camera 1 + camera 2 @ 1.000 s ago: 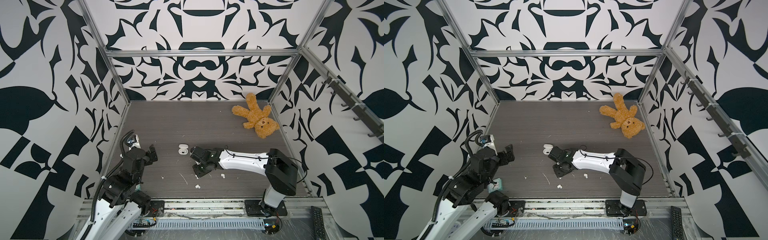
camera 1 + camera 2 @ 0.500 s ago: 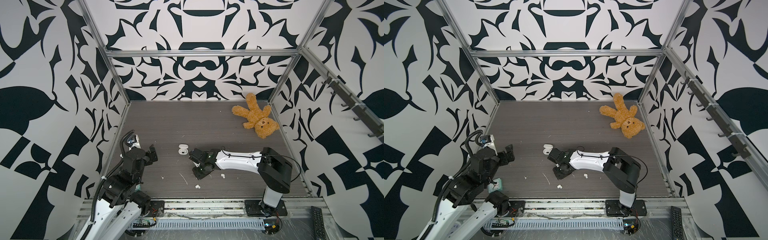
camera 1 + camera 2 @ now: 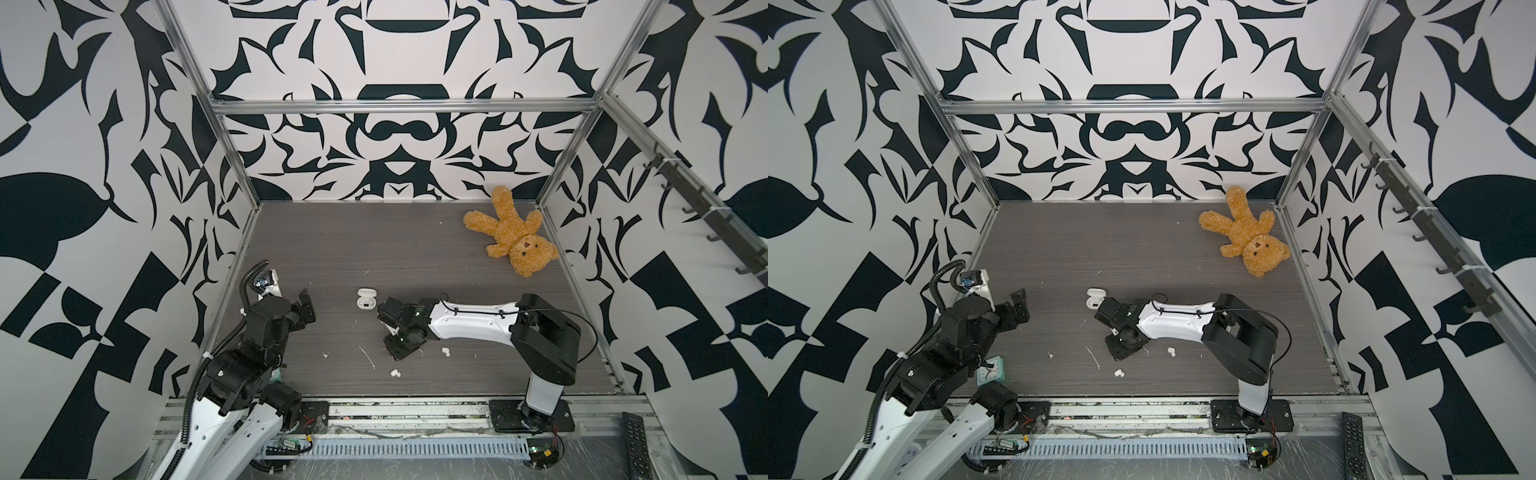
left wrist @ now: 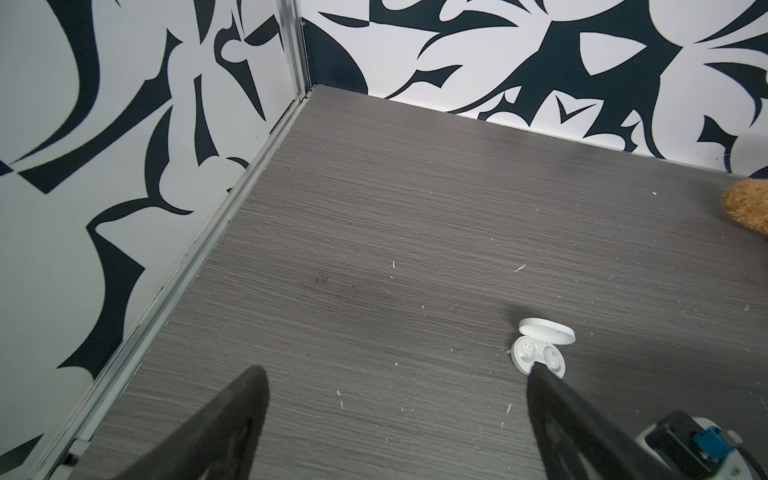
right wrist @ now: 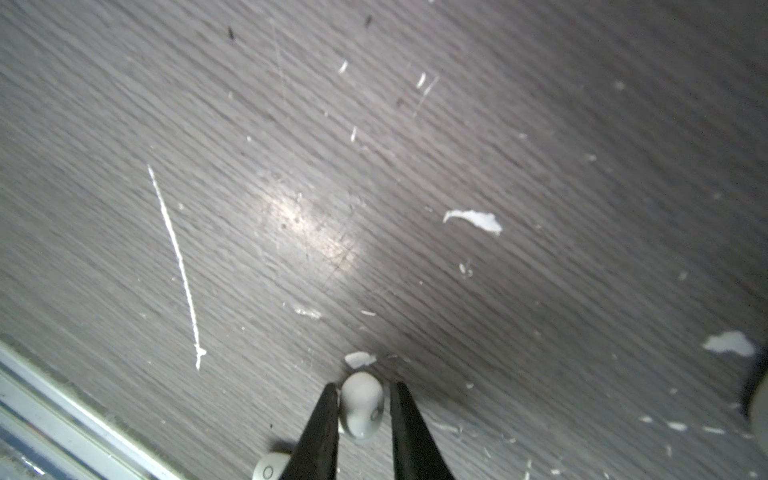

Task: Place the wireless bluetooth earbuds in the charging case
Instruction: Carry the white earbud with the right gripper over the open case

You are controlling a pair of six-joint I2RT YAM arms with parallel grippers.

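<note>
White earbud (image 5: 360, 405) | within right pincer (image 5: 364, 385) | long axis along jaws | dome outward

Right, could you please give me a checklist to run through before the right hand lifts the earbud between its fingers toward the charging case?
1. The earbud sits between the fingers of the right hand: ok.
2. Both fingers press on the earbud: cannot tell; a thin dark gap seems to show on one side.
3. Lid of the charging case open: ok.
4. A free well in the charging case: cannot tell at this size.
5. The left hand open, empty, and apart from the charging case in both top views: ok.
</note>
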